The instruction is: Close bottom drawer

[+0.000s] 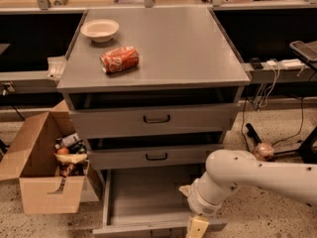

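Observation:
The bottom drawer (143, 200) of the grey cabinet stands pulled far out, its plain grey tray bare. Its front panel (133, 230) runs along the lower edge of the view, with the dark handle just showing. My white arm (247, 175) reaches in from the right. My gripper (197, 227) hangs at the drawer's front right corner, at or just over the front panel, cut off by the frame edge. The middle drawer (156, 156) and the top drawer (156, 119) above are slightly ajar.
A white bowl (100, 29) and a red can (120, 59) on its side lie on the cabinet top. An open cardboard box (44, 162) with several items stands on the floor to the left. Cables and a power strip (277, 63) are at right.

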You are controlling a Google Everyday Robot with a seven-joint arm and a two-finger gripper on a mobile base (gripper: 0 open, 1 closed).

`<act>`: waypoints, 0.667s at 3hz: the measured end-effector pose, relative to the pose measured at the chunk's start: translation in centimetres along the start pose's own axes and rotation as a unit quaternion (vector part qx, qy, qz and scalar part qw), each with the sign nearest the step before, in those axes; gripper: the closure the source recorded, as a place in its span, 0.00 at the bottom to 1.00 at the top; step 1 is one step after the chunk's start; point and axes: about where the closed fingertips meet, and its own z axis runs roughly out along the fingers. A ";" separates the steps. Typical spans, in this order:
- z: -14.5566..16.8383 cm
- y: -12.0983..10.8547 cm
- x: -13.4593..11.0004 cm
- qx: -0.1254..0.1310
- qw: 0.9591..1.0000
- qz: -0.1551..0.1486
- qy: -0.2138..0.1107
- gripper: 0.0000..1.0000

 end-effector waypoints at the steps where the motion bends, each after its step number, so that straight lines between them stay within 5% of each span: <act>1: 5.3 -0.8 2.3 -0.016 0.999 0.003 -0.032 0.00; 2: 9.5 -1.1 4.0 -0.029 0.998 0.005 -0.054 0.00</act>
